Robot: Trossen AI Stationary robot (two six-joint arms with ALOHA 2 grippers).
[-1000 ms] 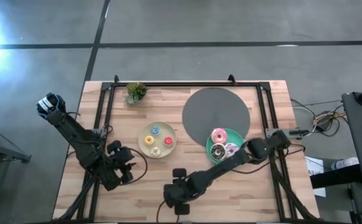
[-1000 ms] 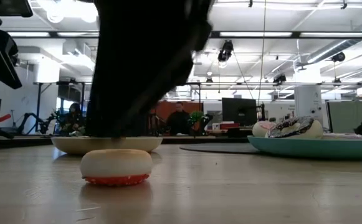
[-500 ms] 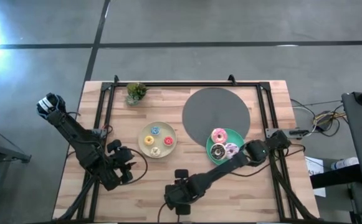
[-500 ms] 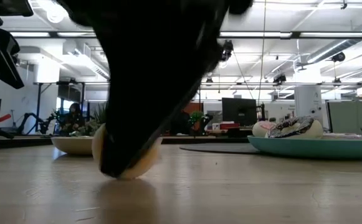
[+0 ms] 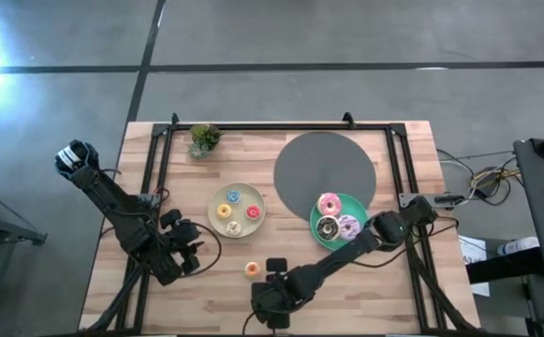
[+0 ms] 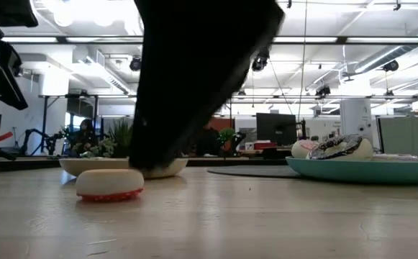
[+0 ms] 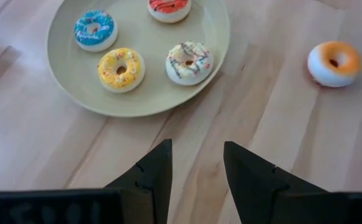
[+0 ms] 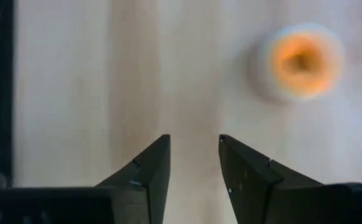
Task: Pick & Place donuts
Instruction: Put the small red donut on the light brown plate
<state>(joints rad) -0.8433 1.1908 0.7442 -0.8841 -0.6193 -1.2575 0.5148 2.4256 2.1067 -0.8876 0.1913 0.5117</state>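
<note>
While the orange mini donut (image 5: pixel 252 270) lies flat on the bare tabletop (image 5: pixel 346 290), nothing grips it; it sits near the front edge, just beside the right claw (image 5: pixel 273 292) and apart from both plates. The right claw hovers low over the wood with its fingers (image 8: pixel 148 171) parted and empty, the orange donut lying off to one side of them rather than between them. Behind the orange donut stands the cream plate (image 5: pixel 217 195), which carries four mini donuts: blue (image 7: pixel 95 29), yellow (image 7: pixel 121 68), red (image 7: pixel 169 7) and a white sprinkled one (image 7: pixel 189 61). Toward the right side of the tabletop, the teal plate (image 5: pixel 316 222) holds three larger donuts: pink (image 5: pixel 329 203), chocolate-brown (image 5: pixel 327 227) and lilac sprinkled (image 5: pixel 348 225). This plate overlaps the front rim of a dark grey round mat (image 5: pixel 325 170). The left claw (image 5: pixel 186 245) waits at the front left of the tabletop, its fingers (image 7: pixel 152 174) parted and empty, facing the cream plate. A small potted plant (image 5: pixel 204 139) stands at the back left of the tabletop.
</note>
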